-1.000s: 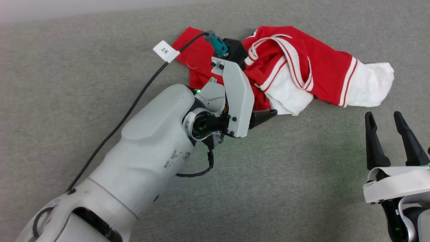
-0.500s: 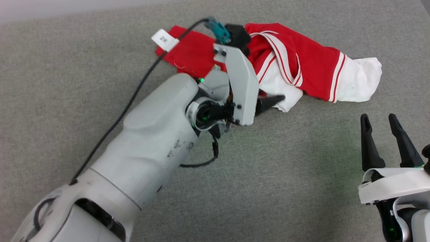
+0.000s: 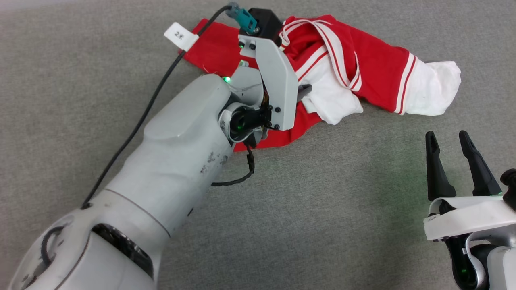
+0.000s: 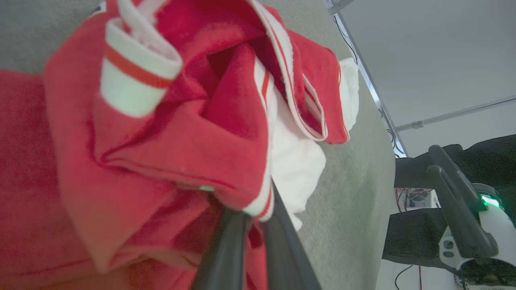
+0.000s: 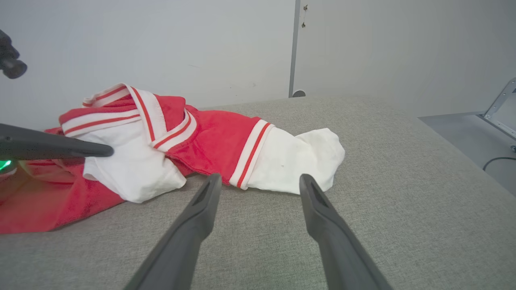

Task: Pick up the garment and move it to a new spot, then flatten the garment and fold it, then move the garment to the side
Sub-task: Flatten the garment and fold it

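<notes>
Tight pinch there: the left gripper [image 4: 258,211] held a striped fold of the red jersey [image 3: 375,72]; the right gripper [image 3: 447,135] hung wide open over the grey surface [image 3: 322,201], near the white sleeve [image 3: 437,90].

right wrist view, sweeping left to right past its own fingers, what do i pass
left gripper → garment → bare grey surface → black cable on the floor
</notes>
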Motion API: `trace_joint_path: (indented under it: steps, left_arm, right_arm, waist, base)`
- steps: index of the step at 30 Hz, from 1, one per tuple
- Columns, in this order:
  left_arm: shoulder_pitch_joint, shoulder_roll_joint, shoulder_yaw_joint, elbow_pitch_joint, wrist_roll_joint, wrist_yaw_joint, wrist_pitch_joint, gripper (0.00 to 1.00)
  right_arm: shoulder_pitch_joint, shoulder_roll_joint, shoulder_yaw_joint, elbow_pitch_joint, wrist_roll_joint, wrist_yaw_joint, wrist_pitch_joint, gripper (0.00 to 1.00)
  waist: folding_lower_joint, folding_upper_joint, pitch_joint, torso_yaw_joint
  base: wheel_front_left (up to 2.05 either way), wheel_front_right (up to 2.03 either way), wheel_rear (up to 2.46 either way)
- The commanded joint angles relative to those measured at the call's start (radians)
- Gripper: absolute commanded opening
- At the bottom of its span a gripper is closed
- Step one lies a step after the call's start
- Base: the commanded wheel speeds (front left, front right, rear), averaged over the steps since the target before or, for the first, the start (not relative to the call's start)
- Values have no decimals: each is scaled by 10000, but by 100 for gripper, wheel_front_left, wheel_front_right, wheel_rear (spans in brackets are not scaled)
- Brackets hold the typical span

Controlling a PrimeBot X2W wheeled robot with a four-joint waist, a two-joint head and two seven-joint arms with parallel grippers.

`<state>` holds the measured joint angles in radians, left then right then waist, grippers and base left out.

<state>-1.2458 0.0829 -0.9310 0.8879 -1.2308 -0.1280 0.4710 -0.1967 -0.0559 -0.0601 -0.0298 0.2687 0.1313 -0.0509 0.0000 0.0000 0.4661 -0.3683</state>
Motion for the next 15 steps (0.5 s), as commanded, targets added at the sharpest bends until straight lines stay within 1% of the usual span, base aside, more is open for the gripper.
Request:
trace_joint_path:
  steps: [1, 5, 8, 12, 15]
  left_arm:
    - [-115, 26, -13, -7, -27, -41, -37, 0]
    - [-167, 267, 46, -240, -264, -41, -179, 0]
    - [-157, 587, 33, -568, -467, -41, -58, 0]
    - [-160, 1166, 29, -1094, -800, -41, 526, 0]
    - [-186, 1703, -76, -1216, -897, -41, 1160, 0]
  right_arm:
    - [-55, 24, -44, 19, -38, -10, -33, 100]
    - [14, 29, -122, 9, -156, -10, 47, 100]
    - [107, 19, -171, -83, -204, -10, 172, 100]
    - [274, -75, -245, -298, -329, -10, 429, 100]
    - [333, -143, -251, -485, -382, -10, 637, 100]
  waist:
    - [0, 0, -50, 79]
    - [0, 0, -289, 397]
    - [0, 0, -536, 718]
    - [0, 0, -843, 1165]
    - [0, 0, -1000, 1416]
  base:
    - [0, 0, 0]
    - [0, 0, 0]
    - [0, 0, 0]
    - [0, 0, 0]
    - [0, 0, 0]
